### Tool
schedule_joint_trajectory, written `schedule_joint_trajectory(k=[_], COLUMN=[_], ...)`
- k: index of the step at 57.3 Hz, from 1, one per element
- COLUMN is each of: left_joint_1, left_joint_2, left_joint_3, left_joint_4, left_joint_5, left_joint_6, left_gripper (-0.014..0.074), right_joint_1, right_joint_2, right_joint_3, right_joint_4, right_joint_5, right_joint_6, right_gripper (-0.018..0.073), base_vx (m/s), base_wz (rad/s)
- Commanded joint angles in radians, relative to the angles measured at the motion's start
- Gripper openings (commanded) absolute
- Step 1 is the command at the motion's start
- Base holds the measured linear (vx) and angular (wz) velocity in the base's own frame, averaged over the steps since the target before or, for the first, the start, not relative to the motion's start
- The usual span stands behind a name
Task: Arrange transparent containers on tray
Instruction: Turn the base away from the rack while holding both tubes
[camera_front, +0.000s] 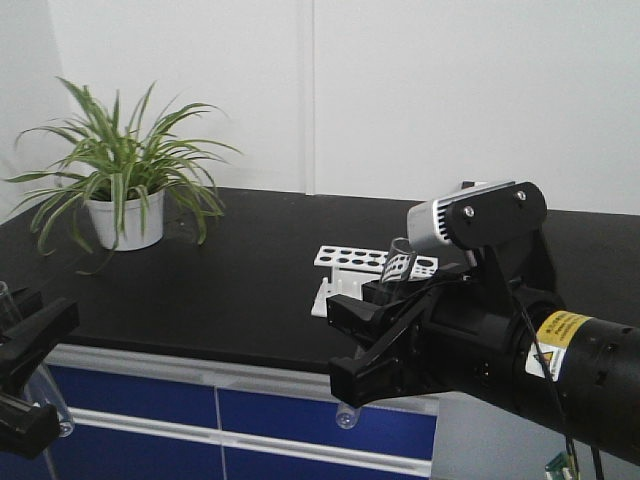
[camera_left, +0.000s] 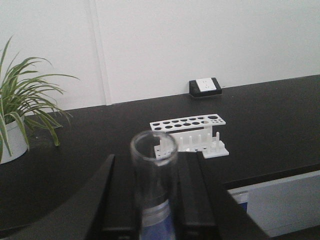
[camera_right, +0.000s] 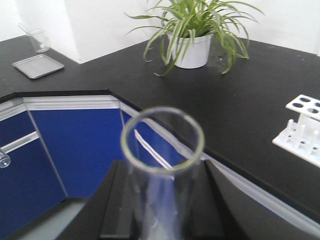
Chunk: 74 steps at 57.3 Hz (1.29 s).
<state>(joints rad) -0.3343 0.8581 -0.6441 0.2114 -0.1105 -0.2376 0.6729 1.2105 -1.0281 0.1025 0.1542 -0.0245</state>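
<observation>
The left test tube (camera_left: 153, 170) sits between the fingers of the left gripper (camera_left: 152, 210), which is clamped on the glass below the open rim. The right test tube (camera_right: 162, 165) is pinched the same way in the right gripper (camera_right: 161, 210), its rim turned toward the wrist camera. In the front view both tubes are in the air just off the front edge of the bench (camera_front: 230, 290), over the blue cabinet fronts (camera_front: 280, 410). Each is a little tilted, with its round bottom poking out below the fingers. I see a tray in the right wrist view, so I take the step in hand to be carrying the pair over to it. The white rack (camera_left: 189, 134) stands on the bench beyond the tubes, and the potted plant (camera_front: 125, 190) is well off to the left. The metal tray (camera_right: 37, 65) near a beaker (camera_right: 39, 39) on the side wing of the bench is likely my target. To do this well I would hold the squeeze steady, since thin glass can slip or crack. I would move slowly and keep the arms well apart so the tubes never knock together. At the tray I would bring each tube low and nearly flat before letting go, side by side, so neither rolls.
</observation>
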Motion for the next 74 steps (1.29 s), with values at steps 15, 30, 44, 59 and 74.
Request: schedule_joint_trajectory(k=[15,30,44,59,74], left_joint_1=[-0.005,-0.005,-0.005,-0.005,-0.005], left_joint_2=[-0.005,-0.005,-0.005,-0.005,-0.007], left_joint_3=[-0.036,-0.036,-0.036,-0.036,-0.036], left_joint_4=[-0.011,-0.011,-0.011,-0.011,-0.011], left_joint_5=[-0.076,-0.076,-0.076,-0.076,-0.076], left_joint_6=[-0.005,-0.005,-0.005,-0.005,-0.005], left_gripper=[0.0083,0.0083,0.0083,0.0083,0.0083], right_joint_1=[-0.003,-0.002,-0.002,-0.002,-0.002], right_joint_2=[-0.028,-0.028,-0.028,-0.028,-0.028], right_joint_3=[-0.037,-0.037,-0.037,-0.037,-0.037], right_joint_4=[-0.005,-0.005,-0.005,-0.005,-0.005], right_joint_5=[-0.075,-0.075,-0.075,-0.075,-0.075], right_joint_6=[-0.012,-0.012,-0.012,-0.012,-0.012], right_gripper=[0.0135,0.0135,0.0135,0.0135,0.0135], base_vx=[-0.29,-0.26,-0.2,-0.12,-0.06], base_wz=[0.17,0.21,0.34,0.5,0.59])
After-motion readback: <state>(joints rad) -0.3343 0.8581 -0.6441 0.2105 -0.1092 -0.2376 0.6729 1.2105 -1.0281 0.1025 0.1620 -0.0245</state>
